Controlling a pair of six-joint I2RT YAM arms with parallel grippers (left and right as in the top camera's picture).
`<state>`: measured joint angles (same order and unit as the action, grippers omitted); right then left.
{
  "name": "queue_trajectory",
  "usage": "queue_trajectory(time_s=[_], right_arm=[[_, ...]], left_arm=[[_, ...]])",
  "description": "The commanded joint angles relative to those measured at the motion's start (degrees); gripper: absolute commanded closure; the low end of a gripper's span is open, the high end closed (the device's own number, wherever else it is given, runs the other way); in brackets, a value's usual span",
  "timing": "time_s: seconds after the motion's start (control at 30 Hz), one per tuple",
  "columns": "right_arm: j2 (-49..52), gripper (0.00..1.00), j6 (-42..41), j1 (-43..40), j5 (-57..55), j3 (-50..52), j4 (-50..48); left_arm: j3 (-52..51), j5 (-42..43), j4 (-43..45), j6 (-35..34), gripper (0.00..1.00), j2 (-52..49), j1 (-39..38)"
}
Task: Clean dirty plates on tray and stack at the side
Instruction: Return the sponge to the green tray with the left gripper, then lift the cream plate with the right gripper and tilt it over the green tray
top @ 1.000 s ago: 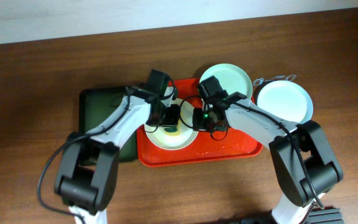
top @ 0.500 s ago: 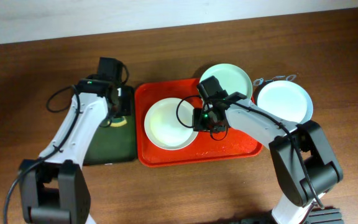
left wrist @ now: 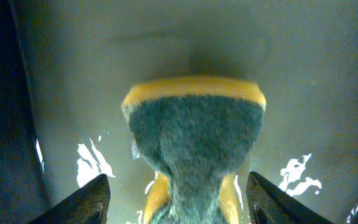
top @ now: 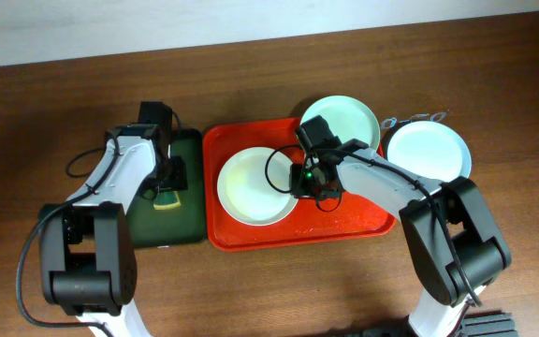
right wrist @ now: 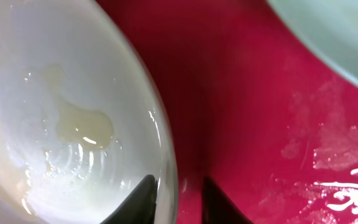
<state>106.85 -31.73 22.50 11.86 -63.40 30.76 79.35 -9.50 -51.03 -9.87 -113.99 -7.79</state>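
The large tray lies at the middle of the table. The small tray lies just beside it on the left. The first plate lies in the left half of the large tray. The second plate lies at its far right corner, over the far rim. The third plate lies on the table, right of the large tray and just beside the second plate. A sponge lies in the small tray, near its middle. The left gripper stands over the sponge, one finger on each side. The right gripper stands at the right rim of the first plate, one finger inside the rim and one outside.
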Motion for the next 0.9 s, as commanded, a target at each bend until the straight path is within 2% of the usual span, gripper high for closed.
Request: queue_trajectory(time_s=[0.0,0.1,0.13,0.17,0.33,0.67,0.87], right_arm=[[0.5,0.96,0.0,0.0,-0.5,0.5,-0.2],[0.5,0.96,0.0,0.0,-0.2,0.5,-0.2],[0.5,0.96,0.0,-0.1,0.5,0.5,-0.2],[0.4,0.96,0.0,-0.1,1.2,0.5,-0.2],[-1.6,0.96,0.0,-0.1,2.4,0.3,-0.1],[-14.6,0.96,-0.1,-1.1,6.0,0.3,1.9],[-21.8,0.96,-0.1,-12.4,11.2,0.3,6.1]], left_arm=[[3.1,0.7,-0.7,0.5,0.29,6.1,0.1],[3.5,2.6,-0.3,-0.2,0.19,12.2,0.1],[3.5,2.6,-0.3,-0.2,0.05,14.0,0.1],[3.5,2.6,-0.4,-0.2,0.01,15.4,0.1],[3.5,2.6,-0.5,-0.1,0.01,17.5,0.1],[3.5,2.6,-0.5,-0.1,0.01,17.5,0.1],[3.5,2.6,-0.5,-0.1,0.01,17.5,0.1]])
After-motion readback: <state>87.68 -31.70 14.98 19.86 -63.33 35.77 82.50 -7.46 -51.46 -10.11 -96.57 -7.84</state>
